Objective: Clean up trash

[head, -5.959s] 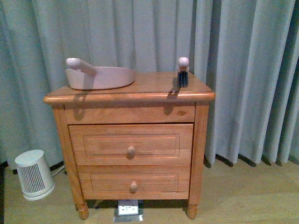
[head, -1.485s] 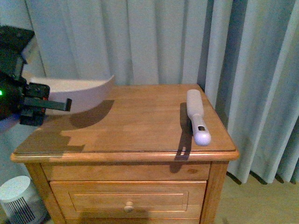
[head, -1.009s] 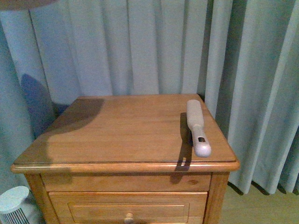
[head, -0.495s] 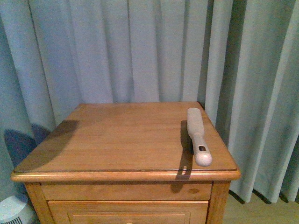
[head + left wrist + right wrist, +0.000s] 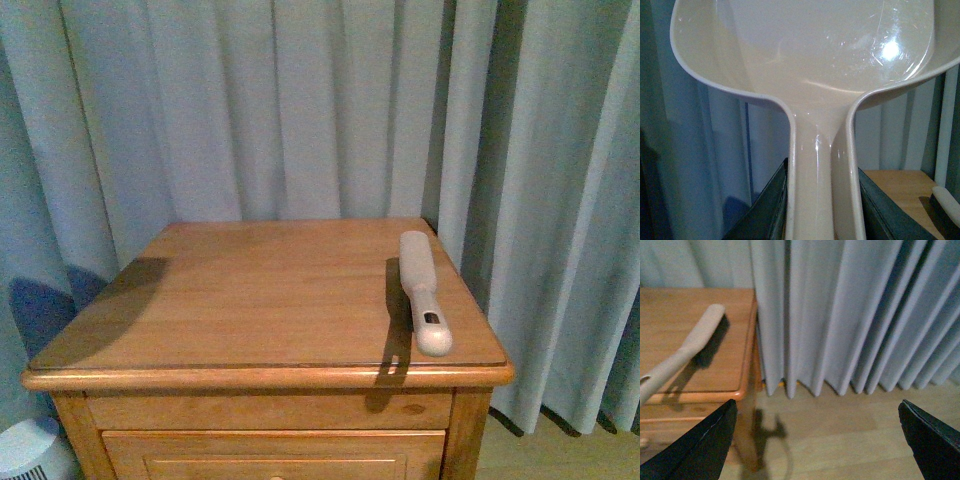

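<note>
– Heater (image 5: 28,450), white, low at the far left beside the nightstand (image 5: 250,290). What comes after it?
– The left gripper (image 5: 822,215). Its two dark fingers (image 5: 765,210) press on both sides of the handle of a beige dustpan (image 5: 815,50), so it grips the dustpan. The pan is up in the air, in front of the grey-blue curtain (image 5: 300,100).
– And in the middle?
– The wooden nightstand. On the right part of its top lies a pale brush (image 5: 424,290), with dark bristles under it and its rounded handle end near the front edge.
– And further right?
– The right gripper (image 5: 817,402) hangs past the right side of the nightstand, above the wooden floor (image 5: 840,440). Its fingers are wide apart and hold nothing.
– Where is the trash?
– I cannot tell; no view shows it.
</note>
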`<action>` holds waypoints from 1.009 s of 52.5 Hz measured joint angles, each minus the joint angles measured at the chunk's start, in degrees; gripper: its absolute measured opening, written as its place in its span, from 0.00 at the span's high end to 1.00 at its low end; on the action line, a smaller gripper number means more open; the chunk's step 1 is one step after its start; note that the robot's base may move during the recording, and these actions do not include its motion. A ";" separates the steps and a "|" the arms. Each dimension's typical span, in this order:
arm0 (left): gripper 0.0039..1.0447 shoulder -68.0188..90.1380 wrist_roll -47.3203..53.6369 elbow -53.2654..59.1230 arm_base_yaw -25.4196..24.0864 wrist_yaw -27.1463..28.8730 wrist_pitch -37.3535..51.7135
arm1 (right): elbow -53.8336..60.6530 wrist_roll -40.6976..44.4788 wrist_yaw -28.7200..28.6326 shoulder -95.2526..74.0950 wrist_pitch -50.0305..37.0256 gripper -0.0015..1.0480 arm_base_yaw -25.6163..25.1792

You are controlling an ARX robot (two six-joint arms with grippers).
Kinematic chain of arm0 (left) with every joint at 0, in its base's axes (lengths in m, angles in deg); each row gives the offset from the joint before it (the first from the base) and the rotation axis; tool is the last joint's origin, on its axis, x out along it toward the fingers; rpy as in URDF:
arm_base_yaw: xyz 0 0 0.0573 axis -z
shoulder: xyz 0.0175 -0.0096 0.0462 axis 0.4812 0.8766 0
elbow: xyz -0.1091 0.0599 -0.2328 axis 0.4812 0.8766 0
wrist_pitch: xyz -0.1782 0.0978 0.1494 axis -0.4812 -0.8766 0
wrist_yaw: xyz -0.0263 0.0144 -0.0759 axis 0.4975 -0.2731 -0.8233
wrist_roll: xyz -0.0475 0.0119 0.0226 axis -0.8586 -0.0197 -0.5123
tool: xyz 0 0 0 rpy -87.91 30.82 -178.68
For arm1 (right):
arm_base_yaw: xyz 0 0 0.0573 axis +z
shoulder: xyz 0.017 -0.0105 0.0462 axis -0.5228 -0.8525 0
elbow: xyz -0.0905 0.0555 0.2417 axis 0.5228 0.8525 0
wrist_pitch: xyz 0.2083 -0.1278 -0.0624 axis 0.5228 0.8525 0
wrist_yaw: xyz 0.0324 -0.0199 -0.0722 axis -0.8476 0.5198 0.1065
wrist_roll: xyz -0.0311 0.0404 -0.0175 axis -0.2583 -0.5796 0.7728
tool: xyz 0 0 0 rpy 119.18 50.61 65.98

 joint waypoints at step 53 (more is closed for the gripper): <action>0.73 -0.02 -0.02 0.00 0.00 0.00 0.00 | -59.04 -35.45 -6.14 -70.01 26.40 0.07 10.86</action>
